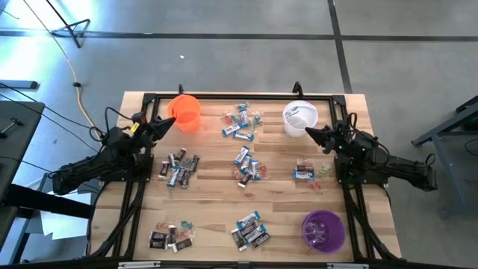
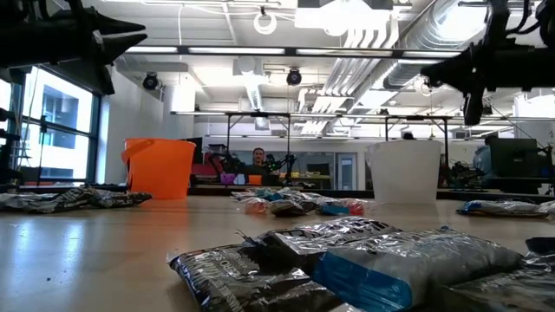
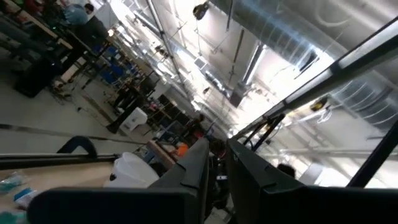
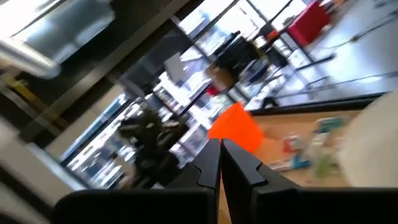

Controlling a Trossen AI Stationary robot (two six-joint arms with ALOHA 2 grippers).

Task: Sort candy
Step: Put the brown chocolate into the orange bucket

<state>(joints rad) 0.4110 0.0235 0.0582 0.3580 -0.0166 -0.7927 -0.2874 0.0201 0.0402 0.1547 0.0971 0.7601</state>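
Candy (image 1: 246, 166) sits in loose clusters across the bench (image 1: 209, 209): one near the far edge between the orange cup (image 1: 184, 112) and the white cup (image 1: 299, 118), one mid-bench, one left of centre by the left arm, one right of centre by the right arm, two along the near edge. Low view has dark and blue-and-white wrappers right at the lens (image 2: 364, 260). Purple cup (image 1: 323, 230) at the near right corner, something clear inside, can't make out what. Left hand (image 1: 169, 123) is raised off the bench just beside the orange cup, fingers slightly parted, holding nothing. Right hand (image 1: 311, 133) hangs just beside the white cup, fingers closed, empty. Both wrist views look up into the room past the fingertips (image 3: 205, 155) (image 4: 221, 149). Person (image 2: 257, 158) visible far behind the bench.
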